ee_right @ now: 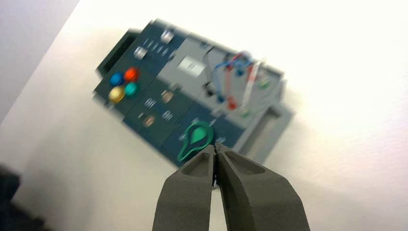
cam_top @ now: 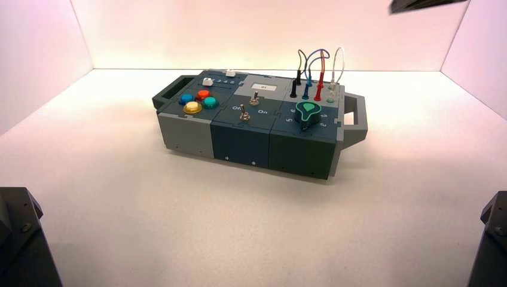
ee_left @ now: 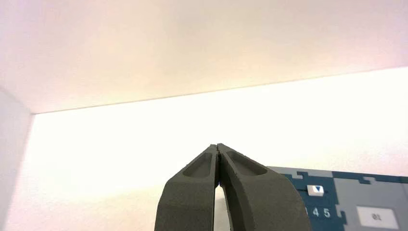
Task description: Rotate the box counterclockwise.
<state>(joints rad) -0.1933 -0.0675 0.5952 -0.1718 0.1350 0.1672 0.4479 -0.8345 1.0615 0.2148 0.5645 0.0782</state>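
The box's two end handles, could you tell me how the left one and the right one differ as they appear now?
In the high view, the left handle is dark teal, while the right handle is grey. The left handle adjoins the end with the four coloured buttons; the right handle adjoins the end with the green knob and looped wires. The right handle's opening shows plainly; the left handle's is hardly visible. Both are loops projecting from the box, and no gripper touches either.

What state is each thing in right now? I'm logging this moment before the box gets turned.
box: flat on the table, slightly askew, nothing touching it.
wires: plugged in, looping above the box's right end.
left gripper: shut, empty, off the box beside its slider end.
right gripper: shut, empty, off the box beyond its green knob end.
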